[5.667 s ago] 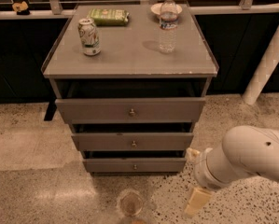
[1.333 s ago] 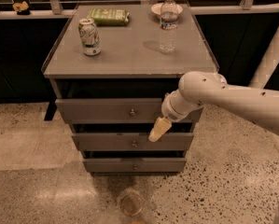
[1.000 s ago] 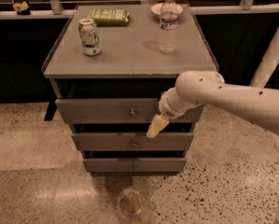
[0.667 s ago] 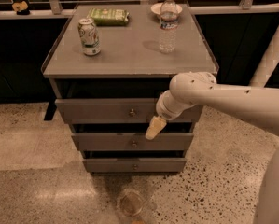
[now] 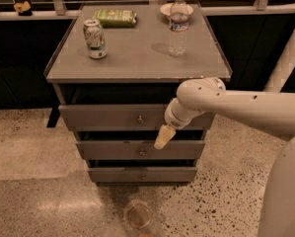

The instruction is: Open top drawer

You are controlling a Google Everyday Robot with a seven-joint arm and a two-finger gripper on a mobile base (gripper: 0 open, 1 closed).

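Outstretched arm (image 5: 245, 107), gripper (image 5: 164, 137) open, tip-down near the top drawer (image 5: 97, 117) knob (image 5: 140, 118).

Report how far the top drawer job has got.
Done: the claw is at the front of the top drawer. In hand: lining up. The claw hangs beside and slightly below the knob, not on it. Left: grip the knob and pull. None of the drawer's inside shows yet.

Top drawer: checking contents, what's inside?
Only darkness shows; the grey cabinet top covers the inside of the grey-brown wooden top drawer. The end effector hangs near its brass knob.
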